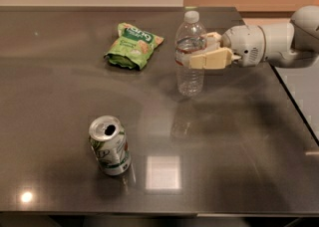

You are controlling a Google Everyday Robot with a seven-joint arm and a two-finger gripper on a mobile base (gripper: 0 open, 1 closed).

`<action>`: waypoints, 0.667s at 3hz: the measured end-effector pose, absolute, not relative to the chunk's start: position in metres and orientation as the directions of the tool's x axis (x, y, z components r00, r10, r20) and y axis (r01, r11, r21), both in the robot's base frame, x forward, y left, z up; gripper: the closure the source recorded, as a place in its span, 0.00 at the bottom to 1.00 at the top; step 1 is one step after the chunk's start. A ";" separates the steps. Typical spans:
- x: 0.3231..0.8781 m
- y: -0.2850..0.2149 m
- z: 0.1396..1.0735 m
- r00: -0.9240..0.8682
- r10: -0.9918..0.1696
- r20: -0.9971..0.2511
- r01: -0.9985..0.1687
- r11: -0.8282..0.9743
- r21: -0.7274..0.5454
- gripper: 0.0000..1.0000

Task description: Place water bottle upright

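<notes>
The water bottle (190,71) is clear and ribbed, with a white cap and a narrow label band. It is upright at the back centre-right of the dark table (234,136), with its base a little above the table surface. My gripper (202,51) reaches in from the right at label height. Its cream fingers (212,60) straddle the bottle, one in front and one behind, and it is shut on the bottle's middle.
A green-and-silver soda can (110,145) stands upright at the front left. A green snack bag (133,45) lies at the back, left of the bottle. The table's right edge (294,106) runs close beneath my arm (279,44).
</notes>
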State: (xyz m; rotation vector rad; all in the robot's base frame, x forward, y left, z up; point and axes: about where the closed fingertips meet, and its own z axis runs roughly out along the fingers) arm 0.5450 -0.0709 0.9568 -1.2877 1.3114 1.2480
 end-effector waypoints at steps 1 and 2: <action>0.556 -0.082 0.938 -0.056 -0.059 -0.997 -0.998 -0.030 0.058 1.00; 0.558 -0.083 0.934 -0.058 -0.055 -0.997 -0.998 -0.027 0.060 1.00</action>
